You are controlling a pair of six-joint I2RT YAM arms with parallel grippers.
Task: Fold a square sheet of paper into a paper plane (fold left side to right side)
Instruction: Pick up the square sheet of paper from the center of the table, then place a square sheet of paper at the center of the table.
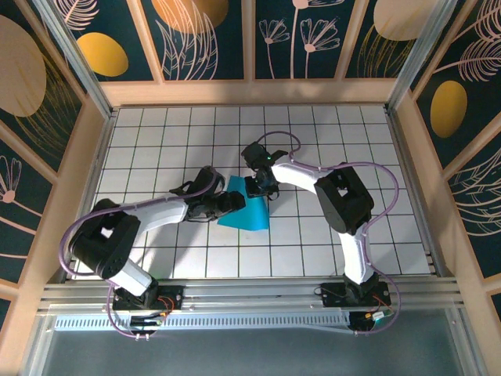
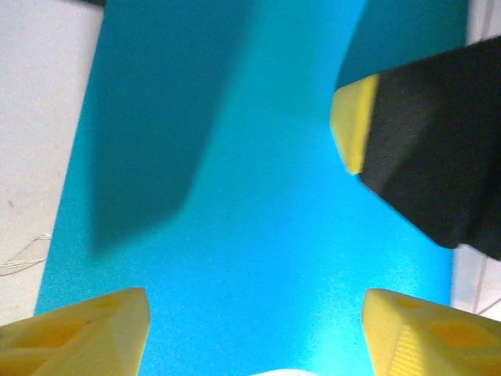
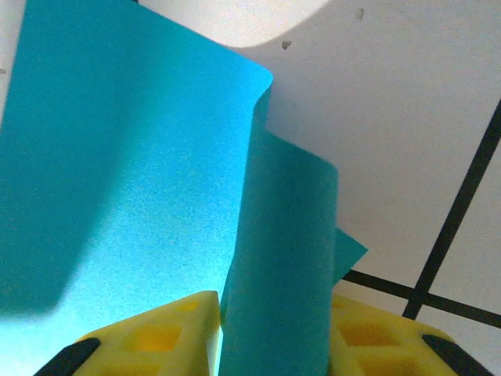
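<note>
Top view: thin cyan-blue square sheet of paper (image 1: 249, 215) lies near the middle of the white gridded tabletop (image 1: 156, 133), with both arms meeting over it. Left gripper (image 1: 232, 202) is at the sheet's left edge, right gripper (image 1: 261, 188) at its far right corner. Can't tell how wide either stands from up here.

Left wrist view: left gripper (image 2: 254, 313) has its yellow fingers spread wide. The sheet (image 2: 258, 211) lies flat beneath the gap, nothing clamped. One black right-gripper finger with a yellow pad (image 2: 356, 125) comes in from the upper right, over the paper.

Right wrist view: right gripper (image 3: 274, 337) is closed in on a raised, curled fold of the sheet (image 3: 117, 180), yellow pads on either side of it. The rest of the paper lies to the left, with bare tabletop (image 3: 407, 117) to the right.
</note>
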